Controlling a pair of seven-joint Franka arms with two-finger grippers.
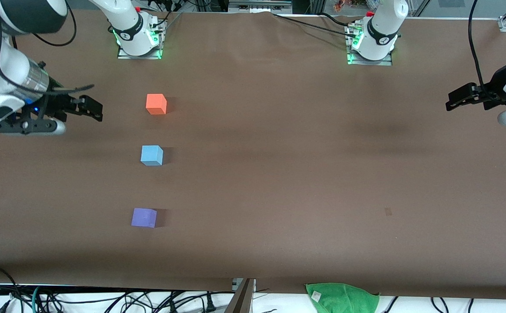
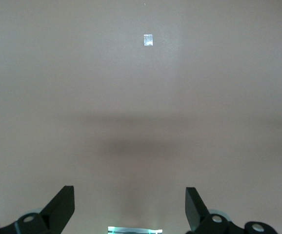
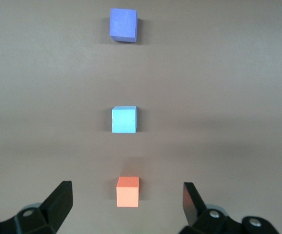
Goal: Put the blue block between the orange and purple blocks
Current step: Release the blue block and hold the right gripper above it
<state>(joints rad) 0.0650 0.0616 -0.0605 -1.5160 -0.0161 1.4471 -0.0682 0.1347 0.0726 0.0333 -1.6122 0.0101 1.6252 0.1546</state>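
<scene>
Already the blue block [image 1: 152, 155] sits on the table [image 1: 279, 174] in line with the other two: the orange block [image 1: 156, 104] lies farther from the front camera, the purple block [image 1: 144, 217] nearer to it, and the blue one rests between them, well apart from each, toward the right arm's end of the table. The gap to the purple looks a little wider than the gap to the orange, though from this angle I would not swear to it.

The right gripper [image 1: 92, 108] hangs above the table just beside the orange block, jaws spread wide and holding nothing; its wrist view shows all three cubes in a row ahead of it. The left gripper [image 1: 453, 102] waits over the left arm's end of the table, jaws likewise wide and empty, with only bare cloth and a small pale mark [image 2: 148, 40] below it.

To my eye the placing is as good as done. If any move remains, it should be a clean one: keep the right arm high and clear of the row so nothing gets nudged, or, if evening the spacing, come straight down over the blue cube, square to its faces.

There are no containers here; a green cloth [image 1: 342, 298] lies at the table's near edge.
</scene>
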